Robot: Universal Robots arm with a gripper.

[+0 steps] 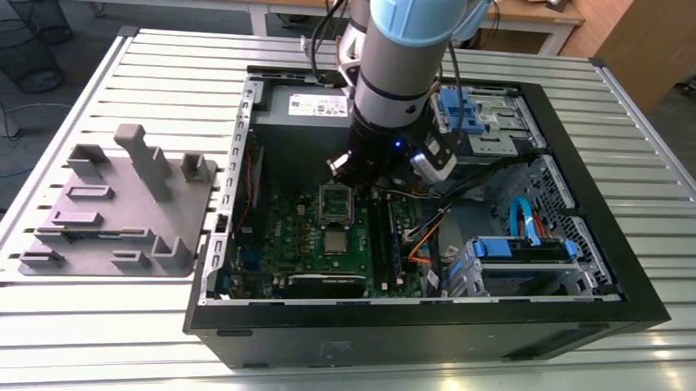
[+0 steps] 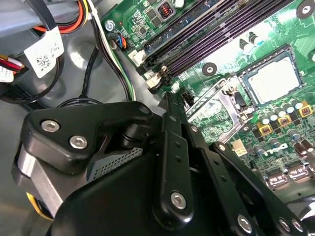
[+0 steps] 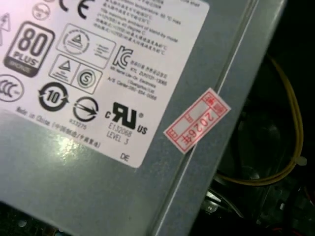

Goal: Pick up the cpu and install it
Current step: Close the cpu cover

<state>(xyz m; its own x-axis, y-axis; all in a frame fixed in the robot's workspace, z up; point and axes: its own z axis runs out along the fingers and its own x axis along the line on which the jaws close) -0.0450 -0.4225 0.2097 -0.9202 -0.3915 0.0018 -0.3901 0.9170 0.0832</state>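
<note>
Gripper [image 2: 167,101] positioned above open socket [image 2: 216,112] – jaws closed, cpu [image 2: 274,78] laid flat on motherboard [image 1: 285,224], just beside socket – not touched by gripper, all housed in case [image 1: 413,326].

A large white printed label [image 3: 98,73] with black certification marks and small text lines sits on the grey metal box [image 3: 236,54]. A small red-and-white numbered sticker [image 3: 197,120] is just beside it. In the exterior view the label lies at 12 o'clock from the green motherboard [image 1: 326,236]. A white paper tag [image 2: 44,51] carries a square code.
</note>
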